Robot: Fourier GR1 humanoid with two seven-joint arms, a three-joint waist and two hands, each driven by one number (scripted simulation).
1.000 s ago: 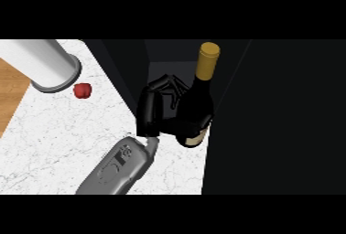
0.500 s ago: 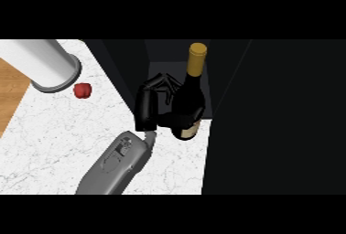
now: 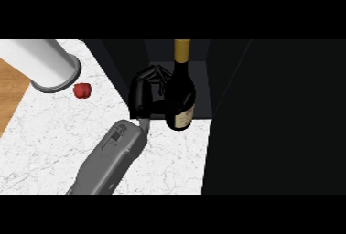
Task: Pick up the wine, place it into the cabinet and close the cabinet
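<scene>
The wine bottle (image 3: 181,91) is dark, with a gold-foil neck and a cream label low on its body. It stands nearly upright at the front edge of the open dark cabinet (image 3: 159,52), its neck reaching into the opening. My left hand (image 3: 143,93) sits on the bottle's left side, shut on it, with fingers curled behind the body and the thumb near the base. The grey forearm (image 3: 108,157) comes in from the lower left. My right hand does not show.
A large white cylinder (image 3: 44,64) lies at the upper left of the white marble counter (image 3: 61,132), and a small red object (image 3: 82,90) rests beside it. A wide dark cabinet panel (image 3: 277,119) fills the right side. A wooden strip (image 3: 10,96) borders the counter's left.
My left hand has carried the bottle leftward and a little farther from me, toward the cabinet opening. The bottle now stands straighter.
</scene>
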